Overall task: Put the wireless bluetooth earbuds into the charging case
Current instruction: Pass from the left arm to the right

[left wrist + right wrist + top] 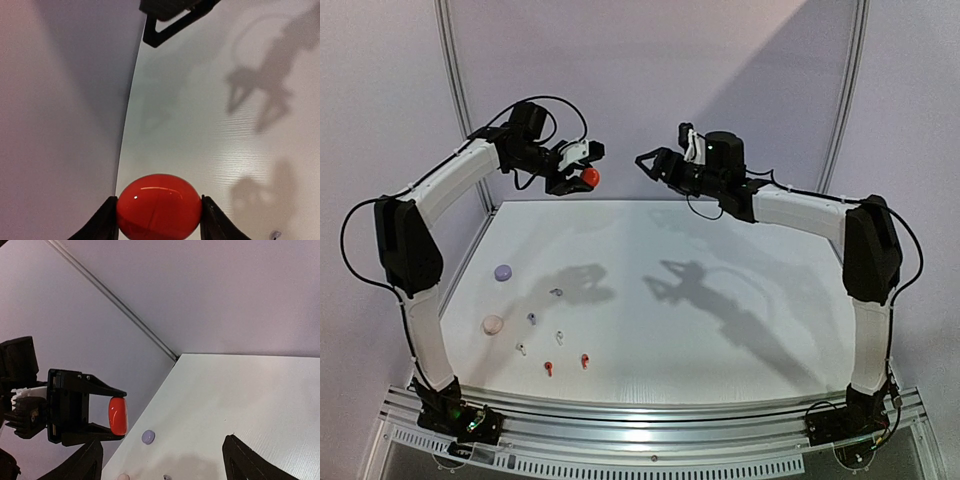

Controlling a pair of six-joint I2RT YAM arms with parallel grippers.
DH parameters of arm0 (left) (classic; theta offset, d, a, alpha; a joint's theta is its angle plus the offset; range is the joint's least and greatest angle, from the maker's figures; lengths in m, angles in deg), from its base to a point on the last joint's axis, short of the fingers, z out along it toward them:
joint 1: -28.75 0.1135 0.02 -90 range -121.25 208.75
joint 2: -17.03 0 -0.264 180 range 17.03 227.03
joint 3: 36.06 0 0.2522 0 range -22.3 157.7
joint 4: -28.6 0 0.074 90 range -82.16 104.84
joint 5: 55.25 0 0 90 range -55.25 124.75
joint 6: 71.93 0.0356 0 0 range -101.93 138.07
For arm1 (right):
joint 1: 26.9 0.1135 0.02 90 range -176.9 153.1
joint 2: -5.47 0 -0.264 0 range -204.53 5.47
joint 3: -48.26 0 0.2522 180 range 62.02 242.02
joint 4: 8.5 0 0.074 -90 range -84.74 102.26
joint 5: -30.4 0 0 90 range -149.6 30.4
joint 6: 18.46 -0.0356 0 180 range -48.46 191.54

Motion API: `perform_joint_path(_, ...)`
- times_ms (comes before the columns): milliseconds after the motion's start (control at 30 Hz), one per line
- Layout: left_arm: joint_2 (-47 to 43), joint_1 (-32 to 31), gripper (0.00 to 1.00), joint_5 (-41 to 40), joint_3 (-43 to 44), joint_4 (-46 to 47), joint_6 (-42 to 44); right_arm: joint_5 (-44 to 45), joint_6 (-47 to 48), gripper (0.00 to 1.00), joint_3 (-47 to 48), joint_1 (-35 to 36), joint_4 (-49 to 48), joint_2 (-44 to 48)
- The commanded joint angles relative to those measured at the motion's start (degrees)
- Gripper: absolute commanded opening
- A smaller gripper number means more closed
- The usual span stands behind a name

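Holding glossy red oval plastic charging case point(590, 178) in left gripper point(587, 170), jaws at middling width, pads point(109, 220) clamped on both ends of case's long axis, high above white tabletop point(750, 300) toward far-left corner. Reads as shut, w/ seam line visible across shell in left wrist view. Facing it from its 3 o'clock in top view: right gripper point(648, 165), empty, jaws spread wide, tips aimed at case, close but not touching. Lying loose on table toward near-left, approx 6 o'clock from held case & far below both grippers: six tiny stemmed plastic earbuds point(560, 337), red pair point(585, 360) nearest front edge, white & lilac-grey beyond. Sitting at cluster's 10 o'clock: lilac round case point(503, 272) & pale pink round case point(492, 324). Can't tell stem directions, too small. Judging left arm nearer to buds but occupied; right one free, buds at its 7 o'clock. Prob. needs lid opened first, w/ only edges off long axis left to grab.
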Motion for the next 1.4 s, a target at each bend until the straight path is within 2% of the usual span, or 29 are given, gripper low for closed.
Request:
perform_joint_path(0,0.4,-2.4,0.49,-2.6,-0.5,1.8,1.7,-5.3,1.4,0.83,2.8,1.8,0.0,-1.4)
perform_joint_path(133,0.6,-3.3,0.49,-3.1,-1.0,2.3,2.6,-8.5,-0.5,0.78,7.3,2.4,-1.4,-6.0)
perform_joint_path(267,0.4,-3.5,0.48,-3.7,-1.5,2.6,3.6,-12.4,-1.1,0.78,11.9,3.9,-2.4,-10.4)
perform_joint_path(467,0.3,-3.7,0.48,-3.6,-2.0,2.8,3.7,-10.5,-2.5,0.71,13.3,4.1,-2.5,-13.0)
perform_joint_path(733,0.2,-3.7,0.48,-2.5,-3.1,2.7,5.0,-12.1,-1.9,0.65,20.2,4.7,-1.7,-17.7)
perform_joint_path(867,0.2,-3.7,0.48,-2.7,-3.3,3.8,5.1,-11.5,-2.7,0.58,20.5,4.8,-0.5,-18.9)
perform_joint_path(1033,0.2,-3.7,0.48,-3.7,-3.8,5.1,6.3,-12.0,-1.6,0.55,20.8,4.8,0.3,-19.0)
perform_joint_path(1267,0.1,-3.8,0.48,-3.5,-4.0,5.9,6.6,-13.7,-1.2,0.34,21.5,5.0,0.6,-19.8)
perform_joint_path(1367,0.1,-3.9,0.48,-3.4,-4.1,5.6,6.7,-14.2,-0.9,0.19,21.6,5.0,-0.1,-19.8)
